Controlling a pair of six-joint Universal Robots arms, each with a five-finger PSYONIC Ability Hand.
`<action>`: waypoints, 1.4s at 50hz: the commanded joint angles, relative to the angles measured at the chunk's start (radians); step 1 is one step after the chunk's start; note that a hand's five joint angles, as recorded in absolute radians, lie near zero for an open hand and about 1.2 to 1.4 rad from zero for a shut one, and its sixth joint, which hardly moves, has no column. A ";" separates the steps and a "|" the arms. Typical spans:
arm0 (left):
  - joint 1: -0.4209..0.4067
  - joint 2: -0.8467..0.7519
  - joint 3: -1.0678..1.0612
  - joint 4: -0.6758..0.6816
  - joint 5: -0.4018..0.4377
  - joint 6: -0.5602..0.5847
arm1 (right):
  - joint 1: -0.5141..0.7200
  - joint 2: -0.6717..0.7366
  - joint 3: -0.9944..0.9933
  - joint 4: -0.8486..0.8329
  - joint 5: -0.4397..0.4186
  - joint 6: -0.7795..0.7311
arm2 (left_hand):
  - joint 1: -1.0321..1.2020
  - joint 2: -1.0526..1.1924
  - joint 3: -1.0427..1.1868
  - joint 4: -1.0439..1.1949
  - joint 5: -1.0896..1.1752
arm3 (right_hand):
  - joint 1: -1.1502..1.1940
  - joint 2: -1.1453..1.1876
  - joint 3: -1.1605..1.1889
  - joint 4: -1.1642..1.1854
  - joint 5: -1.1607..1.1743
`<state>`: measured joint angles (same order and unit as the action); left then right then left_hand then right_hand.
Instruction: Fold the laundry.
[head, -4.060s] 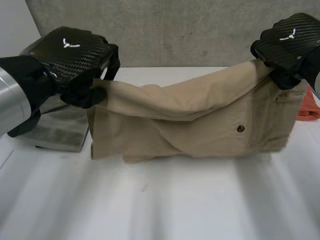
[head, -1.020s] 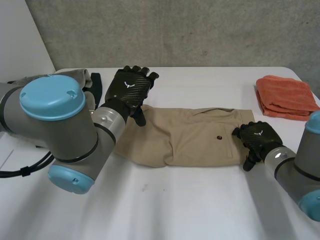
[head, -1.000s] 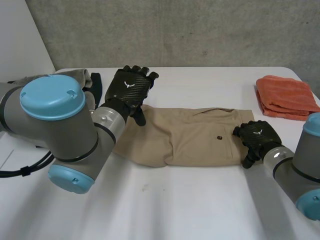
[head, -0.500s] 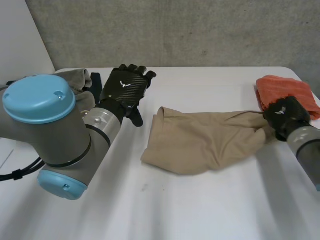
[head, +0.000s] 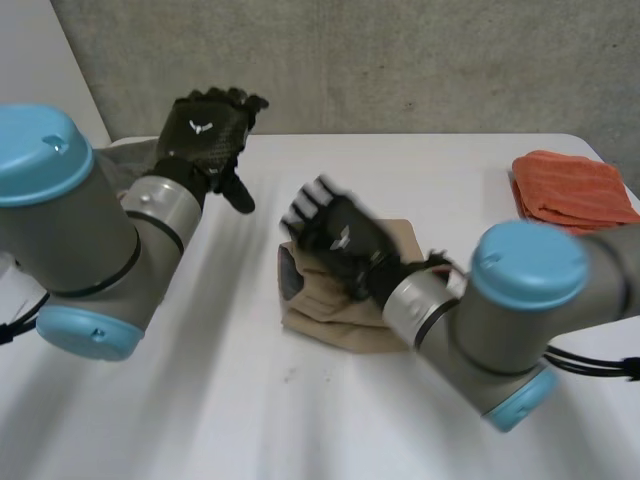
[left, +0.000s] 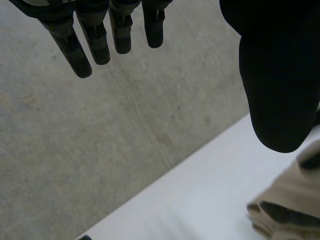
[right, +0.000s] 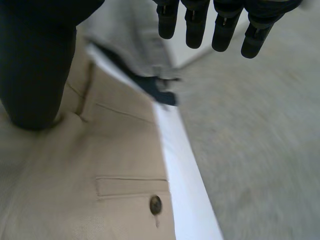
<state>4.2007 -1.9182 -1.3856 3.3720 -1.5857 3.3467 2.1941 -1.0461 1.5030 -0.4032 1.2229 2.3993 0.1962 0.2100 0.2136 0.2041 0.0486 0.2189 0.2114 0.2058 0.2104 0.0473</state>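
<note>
Concrete wall (head: 400, 60) behind, white counter (head: 250, 420) below: we've got our left robot hand (head: 205, 135) up, fingers wide, and our right robot hand (head: 340, 240) open over the bunched khaki trousers (head: 325, 325)

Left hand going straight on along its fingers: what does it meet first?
Probably the grey concrete wall beyond the white table; nothing shows between it and the left hand, depth unclear.
</note>
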 joint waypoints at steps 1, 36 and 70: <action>-0.013 -0.030 0.103 -0.005 0.004 -0.081 | -0.154 -0.176 0.017 0.127 0.110 0.641 | -0.018 -0.032 -0.035 -0.026 -0.045 | -0.044 -0.037 -0.031 -0.036 -0.047; -0.180 -0.463 0.295 -0.393 -0.106 0.014 | -0.254 0.209 -0.279 0.526 0.182 0.347 | 0.017 0.004 0.000 0.009 -0.010 | -0.044 -0.037 -0.031 -0.036 -0.047; -0.099 -0.197 0.436 -0.365 0.609 -0.032 | -0.011 -0.010 0.339 -0.160 0.291 0.296 | 0.008 -0.005 -0.009 0.001 -0.018 | -0.044 -0.037 -0.031 -0.036 -0.047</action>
<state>4.1038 -2.1111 -0.9416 3.0201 -1.0147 3.3428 2.1708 -1.1694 1.8642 -0.4192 1.5121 2.6911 0.1962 0.2085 0.2136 0.2041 0.0477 0.1759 0.1739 0.2058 0.2103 0.0428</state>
